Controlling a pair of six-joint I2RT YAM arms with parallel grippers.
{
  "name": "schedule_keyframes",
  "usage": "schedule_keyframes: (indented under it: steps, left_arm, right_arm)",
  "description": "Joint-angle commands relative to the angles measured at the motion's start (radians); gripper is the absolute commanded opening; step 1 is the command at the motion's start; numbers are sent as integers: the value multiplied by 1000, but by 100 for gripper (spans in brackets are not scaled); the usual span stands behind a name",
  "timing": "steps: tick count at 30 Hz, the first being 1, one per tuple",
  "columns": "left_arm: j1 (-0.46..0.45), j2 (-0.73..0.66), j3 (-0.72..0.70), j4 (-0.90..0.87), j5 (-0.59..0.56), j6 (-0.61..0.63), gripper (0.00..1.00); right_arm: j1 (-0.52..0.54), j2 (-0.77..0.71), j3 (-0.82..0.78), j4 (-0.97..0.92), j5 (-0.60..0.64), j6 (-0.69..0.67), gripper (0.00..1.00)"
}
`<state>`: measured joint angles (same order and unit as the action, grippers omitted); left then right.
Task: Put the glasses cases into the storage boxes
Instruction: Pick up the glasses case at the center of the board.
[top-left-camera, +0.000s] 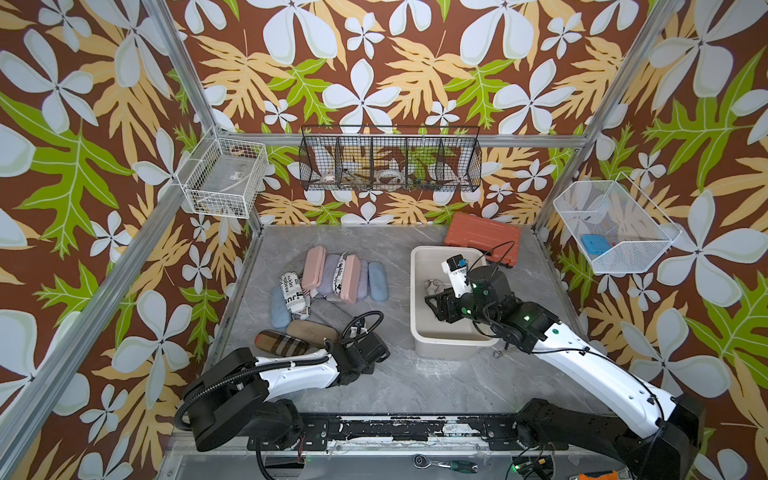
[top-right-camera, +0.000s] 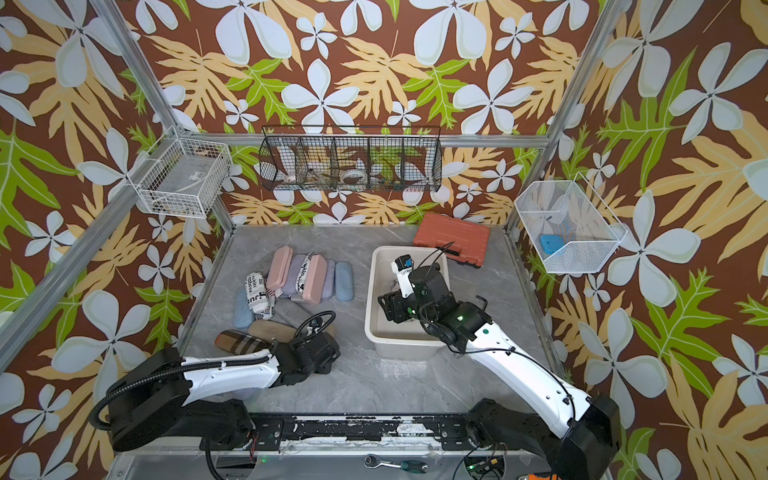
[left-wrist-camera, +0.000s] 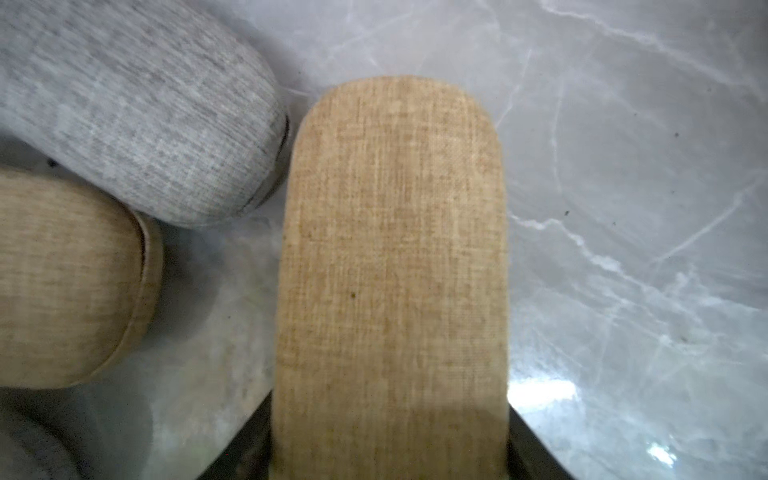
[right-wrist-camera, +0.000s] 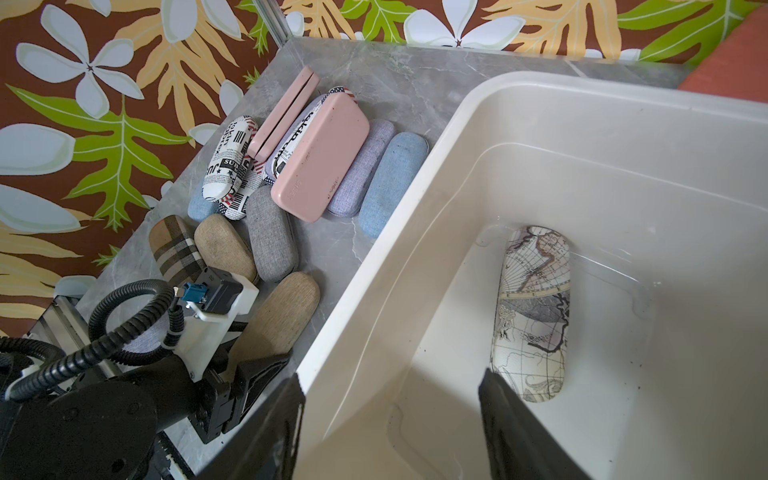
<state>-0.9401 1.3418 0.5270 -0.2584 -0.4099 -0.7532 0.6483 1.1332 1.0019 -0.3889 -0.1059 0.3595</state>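
Top views, left gripper (top-left-camera: 370, 353): low over the table (top-left-camera: 415, 382) at the near edge of the pile of glasses cases; its jaws are hidden beneath the wrist.
Top views, right gripper (top-left-camera: 438, 307): hangs above the storage box (top-left-camera: 444, 351), tilted to the left.
Top views, storage box: stands right of the pile and apart from it, just in front of the orange-red tool case (top-left-camera: 482, 239); a map-print case (top-left-camera: 434, 286) lies on its floor.
Top views, pile: pink case (top-left-camera: 313, 268), newspaper-print case (top-left-camera: 293, 293) and light blue case (top-left-camera: 377, 280) lie at the far end; plaid case (top-left-camera: 286, 345) and second tan case (top-left-camera: 311, 332) lie nearest the left arm.
Left wrist, left gripper (left-wrist-camera: 388, 415): closed on the tan woven case (left-wrist-camera: 390, 249), with dark fingers (left-wrist-camera: 249, 453) set against both long sides; the case lies flat on the table.
Left wrist, neighbours: grey case (left-wrist-camera: 145, 116) just beside the held case's end; second tan case (left-wrist-camera: 70, 278) against the grey one.
Right wrist, right gripper (right-wrist-camera: 390, 378): open, nothing between its fingers (right-wrist-camera: 507, 428); one finger stands in front of the map-print case's (right-wrist-camera: 532, 307) near end, contact not discernible.
Right wrist, map-print case: flat on the box floor, close to one wall (right-wrist-camera: 623, 174).
Right wrist, left gripper (right-wrist-camera: 253, 365): grips one end of the tan woven case (right-wrist-camera: 282, 311), which lies on the table just outside the box.
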Motion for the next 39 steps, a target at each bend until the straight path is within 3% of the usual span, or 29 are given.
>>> schedule_keyframes:
  steps: [1,9,15,18,28,33,39]
  left_arm:
    - [-8,-78,16,-31,-23,-25,49]
    - [-10,-458,-51,186,24,64,43]
    - [-10,-631,-117,436,151,161,42]
    - [-11,-621,-87,469,185,184,42]
    - [-12,-514,-5,504,222,169,41]
    - [-11,-514,6,506,184,177,41]
    - [-11,-508,10,502,170,180,43]
  right_arm:
    - [2,-7,16,9,-16,10,66]
    - [2,-46,-6,108,-25,64,65]
    - [4,-55,-43,295,-268,171,68]
    - [10,-38,-44,369,-323,219,72]
    - [87,102,58,389,-305,226,75]
    - [124,171,98,374,-269,221,69]
    - [129,209,109,373,-296,234,48]
